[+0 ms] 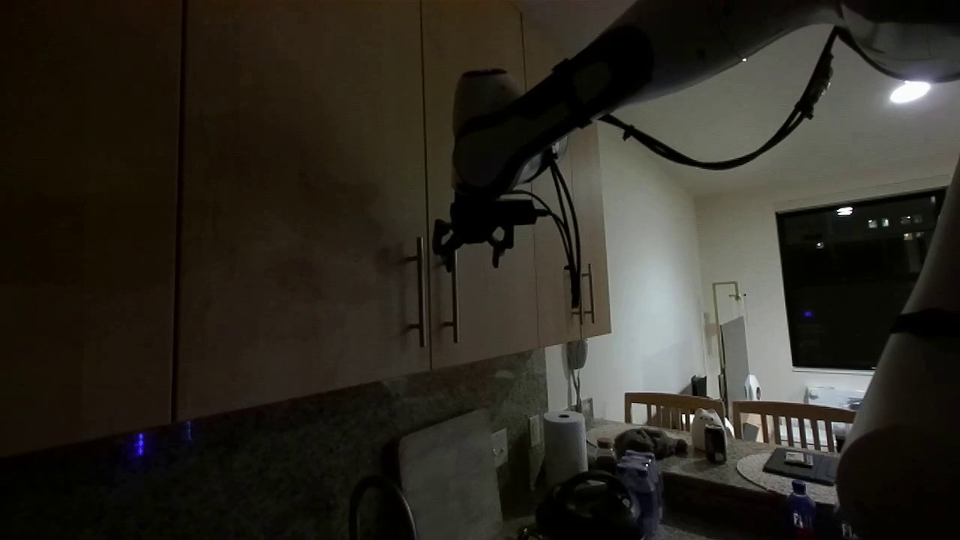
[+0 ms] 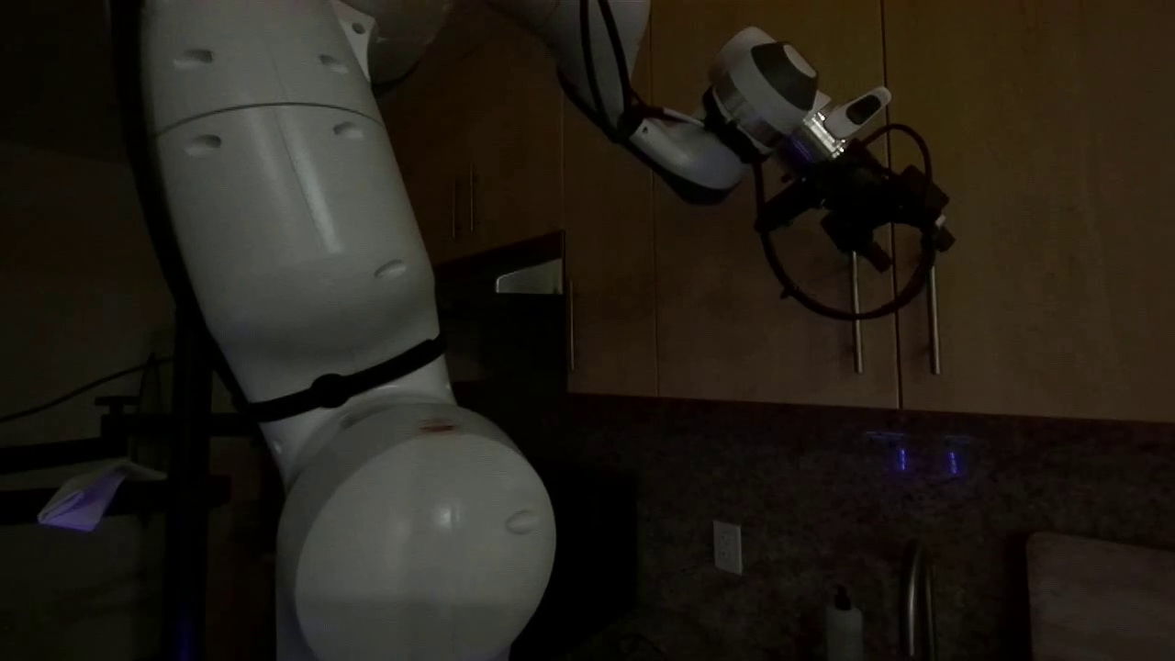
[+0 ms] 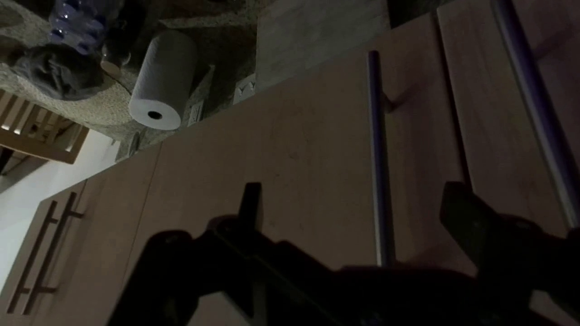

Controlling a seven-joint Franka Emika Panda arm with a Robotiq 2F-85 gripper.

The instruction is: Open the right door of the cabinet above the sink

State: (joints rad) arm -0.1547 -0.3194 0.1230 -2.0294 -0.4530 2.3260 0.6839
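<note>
The black claw (image 3: pixel 353 185) gaped empty astride the metal bar handle (image 3: pixel 379 149) of the flat beige right door (image 1: pixel 491 307); I judged reaching done, gripping due.

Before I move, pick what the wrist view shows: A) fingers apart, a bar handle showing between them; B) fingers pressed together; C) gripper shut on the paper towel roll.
A: the gripper is open, and the bar handle of the right door shows in the gap between its fingers.

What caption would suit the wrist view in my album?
Open jaws frame the slim bar handle of the closed right door, a paper towel roll in the background.
</note>
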